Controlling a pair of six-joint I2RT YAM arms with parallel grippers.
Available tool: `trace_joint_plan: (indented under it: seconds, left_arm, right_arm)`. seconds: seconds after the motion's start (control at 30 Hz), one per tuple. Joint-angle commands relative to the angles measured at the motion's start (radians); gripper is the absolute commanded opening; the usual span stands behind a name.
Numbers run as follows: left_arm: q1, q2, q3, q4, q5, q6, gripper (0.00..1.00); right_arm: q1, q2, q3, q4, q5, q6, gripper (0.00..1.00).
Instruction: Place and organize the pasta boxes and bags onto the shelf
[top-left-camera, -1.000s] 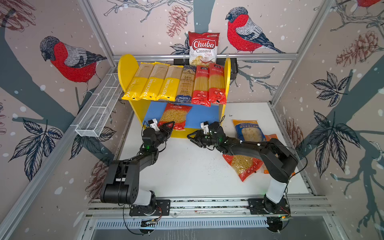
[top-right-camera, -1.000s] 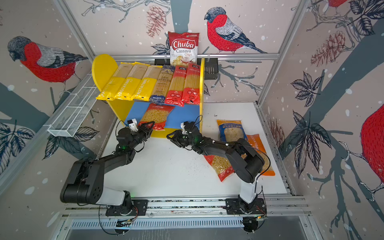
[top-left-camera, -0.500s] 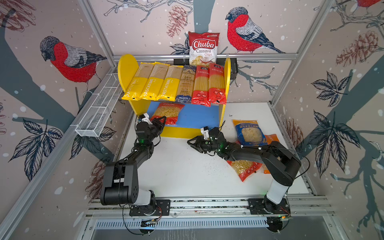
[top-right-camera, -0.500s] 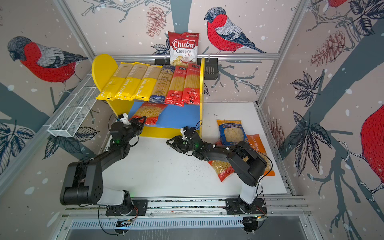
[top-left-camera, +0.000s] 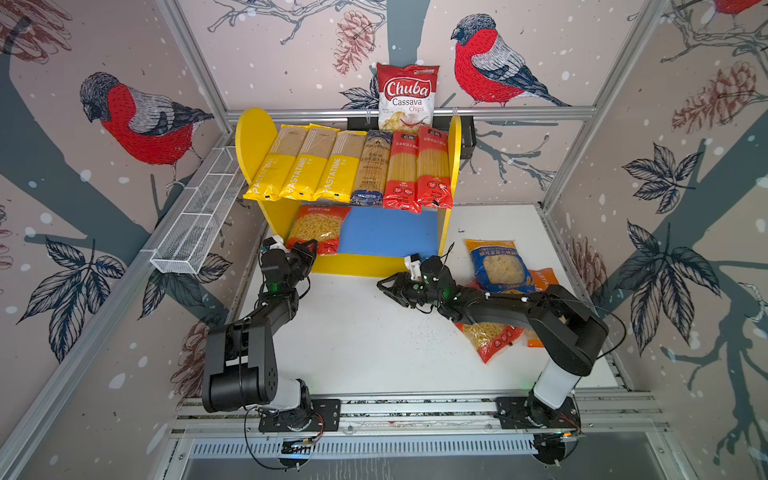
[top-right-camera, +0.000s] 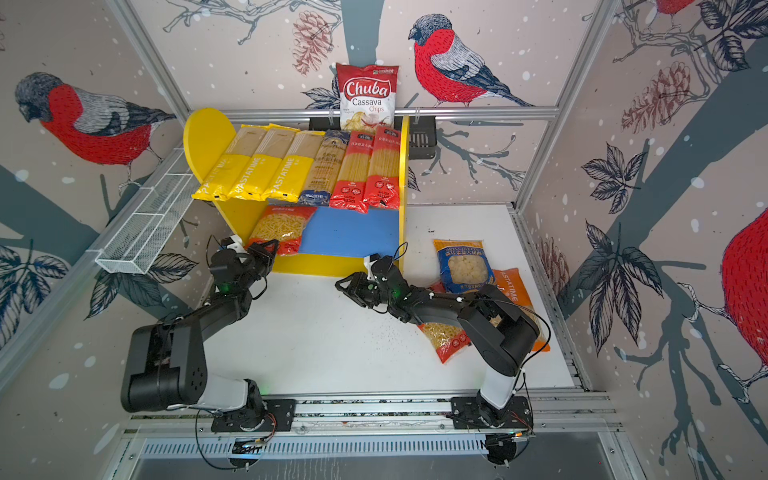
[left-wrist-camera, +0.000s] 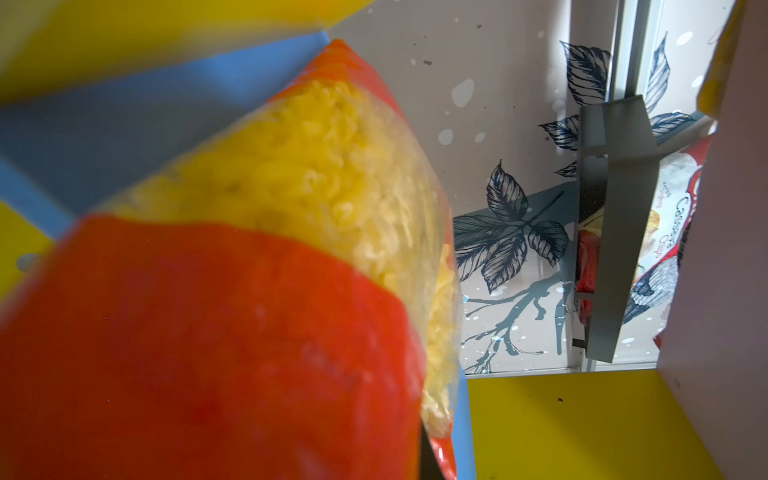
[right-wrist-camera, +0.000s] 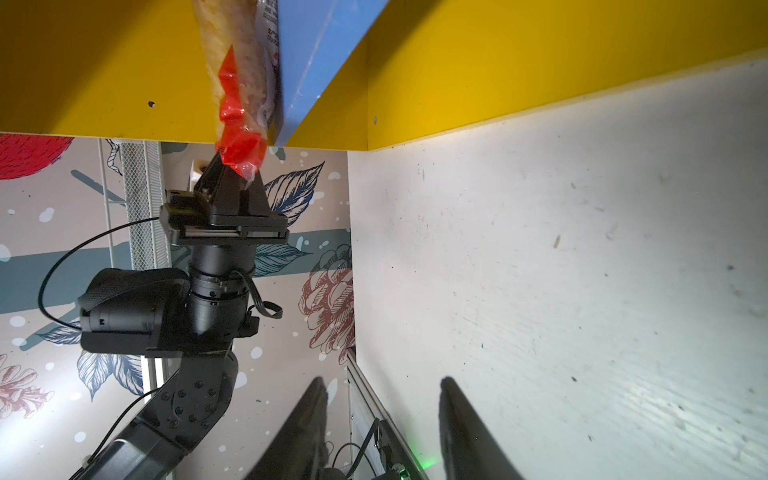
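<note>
Bag (top-left-camera: 318, 226), red, on blue shelf board (top-left-camera: 390, 232), end pinched in left claw (top-left-camera: 306, 249). Right claw (top-left-camera: 384, 286) half open, empty, over surface (top-left-camera: 353, 332).

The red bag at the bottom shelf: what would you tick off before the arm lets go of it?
1. Left fingers shut on the red bag's front edge: ok.
2. Bag over the shelf's blue board, at its left end: ok.
3. Bag lying fully flat: cannot tell.
4. Room beside it on the board: ok.
5. Right fingers open, empty, apart from the shelf: ok.
6. Everything shelved: not ok, three other bags lie on the table.
</note>
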Motion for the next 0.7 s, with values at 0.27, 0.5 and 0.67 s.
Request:
trace_joint_plan:
  seconds: [0.27, 0.5, 0.67]
  left_arm:
    - [0.026, 0.086, 0.065, 0.059, 0.024, 0.019, 0.01]
    - [0.029, 0.11, 0.051, 0.09, 0.037, 0.005, 0.04]
    - [0.037, 0.075, 0.015, 0.073, 0.046, 0.003, 0.19]
  right_arm:
    - [0.009, 0.004, 0.013, 0.014, 0.02, -0.009, 0.45]
    - [0.008, 0.004, 0.007, 0.003, 0.029, -0.012, 0.45]
    - [0.007, 0.006, 0.016, -0.001, 0.028, -0.013, 0.45]
